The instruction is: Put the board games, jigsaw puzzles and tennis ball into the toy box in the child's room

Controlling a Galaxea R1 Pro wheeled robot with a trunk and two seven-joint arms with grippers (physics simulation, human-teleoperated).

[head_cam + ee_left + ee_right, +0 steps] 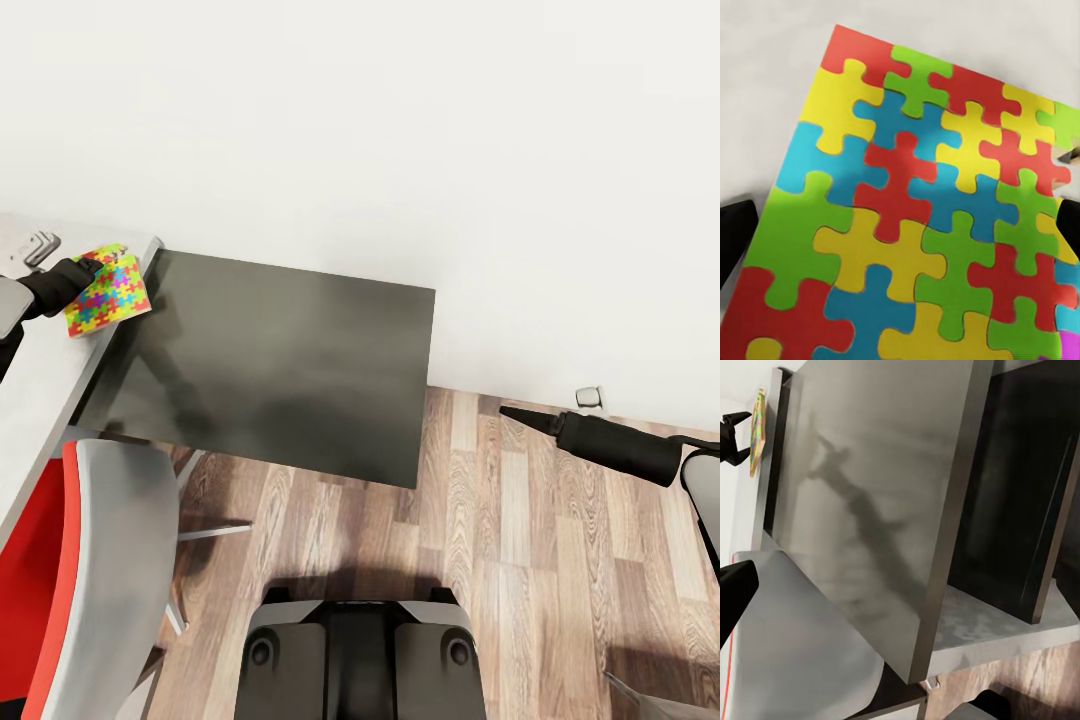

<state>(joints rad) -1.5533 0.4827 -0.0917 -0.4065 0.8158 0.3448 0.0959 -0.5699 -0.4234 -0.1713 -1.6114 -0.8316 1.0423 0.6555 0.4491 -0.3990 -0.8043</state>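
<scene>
- Puzzle [108,292] under the open left gripper [92,265], lying flat on the light top of the table [40,390] near the corner where the dark wing [270,360] joins; its far edge overhangs that wing.
- Left wrist view: puzzle [915,217] between the black fingers [735,232], one at each side.
- Right gripper [520,415] hangs over the floor [480,520] beyond the wing's end; fingertips wide apart.
- Red-and-grey chair [90,560] at the table's near edge.

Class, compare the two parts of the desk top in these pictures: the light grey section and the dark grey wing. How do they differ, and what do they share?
The light grey section is pale and matte; the dark grey wing is near black and glossy, showing an arm's shadow. The jigsaw puzzle, under the open left gripper, lies on the light section; nothing rests on the dark wing. Both are flat, straight-edged and adjoining.
</scene>
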